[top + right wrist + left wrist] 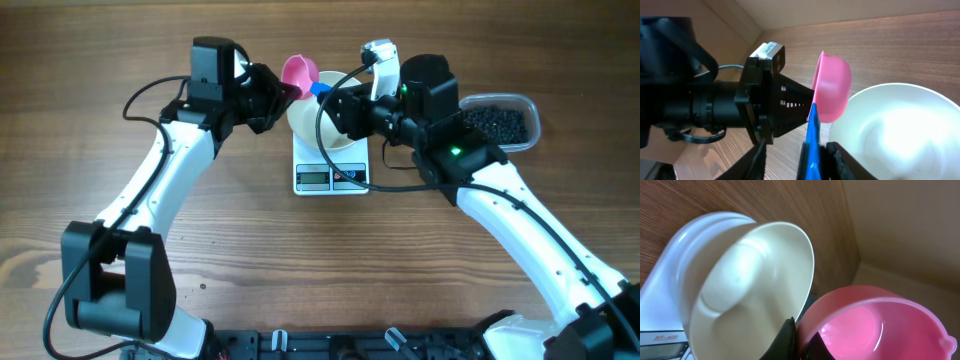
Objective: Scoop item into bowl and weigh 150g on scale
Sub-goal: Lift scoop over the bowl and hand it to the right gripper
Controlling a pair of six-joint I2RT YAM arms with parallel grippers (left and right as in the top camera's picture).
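Observation:
The white bowl point(308, 125) stands on the scale point(330, 178) and looks bare inside point(750, 290) point(900, 125). Just behind it hangs a pink scoop point(298, 71) with a blue handle point(320, 89). My left gripper point(283, 92) point(799, 339) is shut on the scoop's rim point(875, 325), one finger inside the cup. My right gripper point(335, 108) point(797, 150) stands open around the blue handle point(812, 140). Its right finger lies close to the handle and its left finger is well apart. The item, black beads point(497, 122), fills a clear tub at the right.
The clear tub point(535, 112) sits right of my right arm, near the table's back edge. The scale's display point(315, 180) faces the front. Both grippers meet close together above the scale. Bare wood lies in front and to the left.

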